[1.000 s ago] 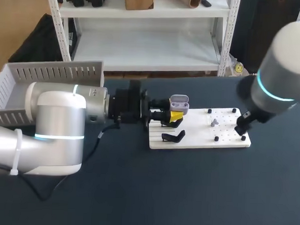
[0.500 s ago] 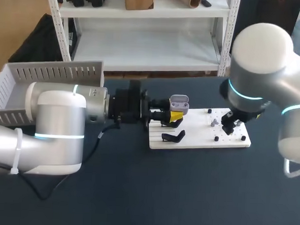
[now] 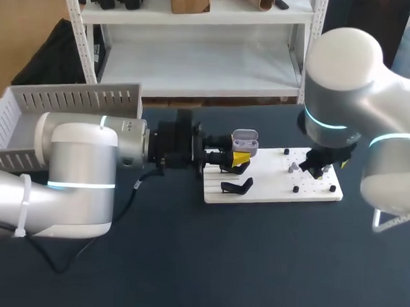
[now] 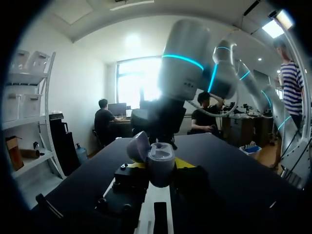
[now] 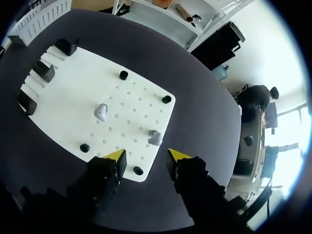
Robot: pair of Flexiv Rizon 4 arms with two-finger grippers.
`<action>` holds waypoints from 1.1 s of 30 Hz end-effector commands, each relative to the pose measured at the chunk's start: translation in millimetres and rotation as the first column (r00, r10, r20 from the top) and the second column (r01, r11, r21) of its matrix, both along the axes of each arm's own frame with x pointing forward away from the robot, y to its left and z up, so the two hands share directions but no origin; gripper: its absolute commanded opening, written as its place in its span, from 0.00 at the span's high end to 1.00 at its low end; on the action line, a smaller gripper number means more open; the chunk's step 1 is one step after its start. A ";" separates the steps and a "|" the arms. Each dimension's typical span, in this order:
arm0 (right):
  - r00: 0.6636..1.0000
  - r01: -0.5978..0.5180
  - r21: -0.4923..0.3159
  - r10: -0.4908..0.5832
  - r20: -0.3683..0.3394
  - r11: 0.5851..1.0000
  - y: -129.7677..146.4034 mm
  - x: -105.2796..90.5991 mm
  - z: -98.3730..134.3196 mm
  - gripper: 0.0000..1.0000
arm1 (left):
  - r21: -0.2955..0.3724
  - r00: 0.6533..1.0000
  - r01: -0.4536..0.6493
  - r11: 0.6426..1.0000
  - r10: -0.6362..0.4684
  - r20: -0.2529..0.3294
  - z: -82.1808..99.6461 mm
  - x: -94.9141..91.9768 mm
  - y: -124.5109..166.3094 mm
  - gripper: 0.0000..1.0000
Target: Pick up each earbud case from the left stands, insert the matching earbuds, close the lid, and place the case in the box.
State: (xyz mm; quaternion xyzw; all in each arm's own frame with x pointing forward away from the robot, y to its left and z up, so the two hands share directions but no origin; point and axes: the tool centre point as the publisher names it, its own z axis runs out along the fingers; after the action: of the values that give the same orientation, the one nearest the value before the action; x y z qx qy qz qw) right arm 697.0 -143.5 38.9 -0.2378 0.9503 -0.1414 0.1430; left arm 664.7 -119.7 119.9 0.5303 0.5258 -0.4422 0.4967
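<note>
Dark tabletop [image 3: 188, 261] is filling the head view. At its ten o'clock a grey slotted box [image 3: 72, 98] is standing by the edge. From nine o'clock the left arm [image 3: 83, 163] is lying low across the table and pointing toward three o'clock. The left gripper [image 3: 235, 156] is clamping the earbud case [image 3: 245, 140]: in the left wrist view a yellow tip is pressing against each side of it. The case is pale lilac-grey with its lid standing open, and it is being held over the nine o'clock end of the white board [image 3: 271, 193]. An empty black stand [image 3: 236, 187] is sitting on the board at the case's six o'clock.

Farther toward three o'clock, two grey earbuds are lying on the pegged half of the board among small black pegs [image 5: 124, 75]. The far earbud [image 5: 101, 112] is lying well ahead of the right gripper [image 5: 147, 157]. The near earbud [image 5: 155, 138] is lying just ahead of the gap between its fingers. Those fingers are standing apart and holding nothing, hanging above the board's edge. The right arm [image 3: 342, 71] is coming in from two o'clock and bending down over the board.
</note>
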 end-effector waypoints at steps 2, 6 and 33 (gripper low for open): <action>1.000 -0.006 -0.010 0.006 -0.012 1.000 -0.7 4.6 -5.4 0.42 | -0.004 1.000 -0.004 1.000 0.004 0.002 -0.5 -0.8 0.3 1.00; 1.000 0.003 -0.018 -0.003 -0.012 1.000 -4.9 7.5 -6.5 0.40 | -0.004 1.000 -0.004 1.000 0.004 0.002 -0.5 -0.8 0.3 1.00; 0.999 0.047 -0.012 -0.047 -0.019 0.999 -8.7 22.5 -14.9 0.58 | -0.004 1.000 -0.004 1.000 0.004 0.002 -0.5 -0.8 0.3 1.00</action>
State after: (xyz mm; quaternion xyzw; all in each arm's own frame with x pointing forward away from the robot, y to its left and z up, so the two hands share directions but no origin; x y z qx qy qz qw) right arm 718.5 -153.1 24.6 -0.2190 0.9560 -0.1464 0.1293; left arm 664.5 -119.5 120.0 0.5300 0.5258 -0.4421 0.4971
